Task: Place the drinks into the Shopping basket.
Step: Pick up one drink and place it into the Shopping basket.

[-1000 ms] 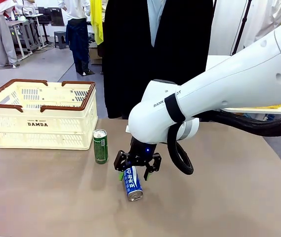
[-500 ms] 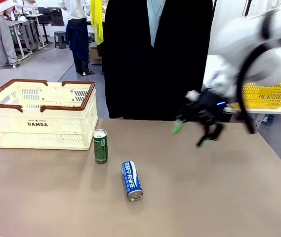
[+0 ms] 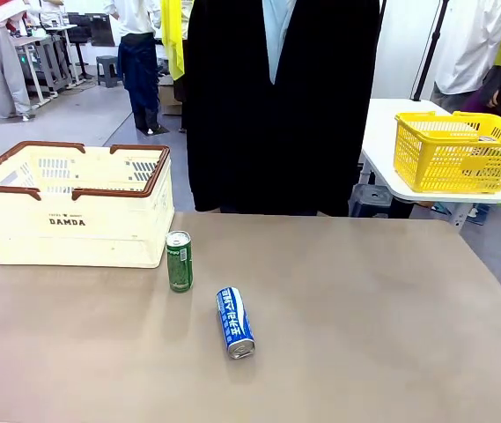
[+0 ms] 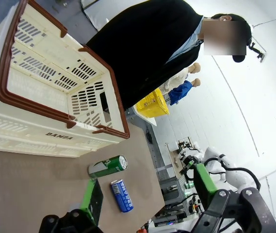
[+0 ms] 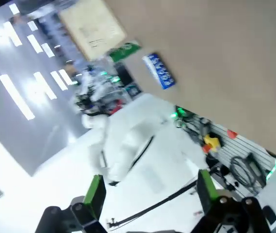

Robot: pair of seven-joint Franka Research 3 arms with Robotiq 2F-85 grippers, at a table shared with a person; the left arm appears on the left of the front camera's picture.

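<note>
Left fingers (image 4: 203, 180) spread above table (image 4: 26, 189); right fingers (image 5: 94, 195) seemingly spread.

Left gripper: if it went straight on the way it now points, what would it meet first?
Probably the blue can, lying on the table between the open left gripper's fingers. The green can lies just beyond it. Depth is unclear, so the gripper might meet bare table beside the can.
</note>
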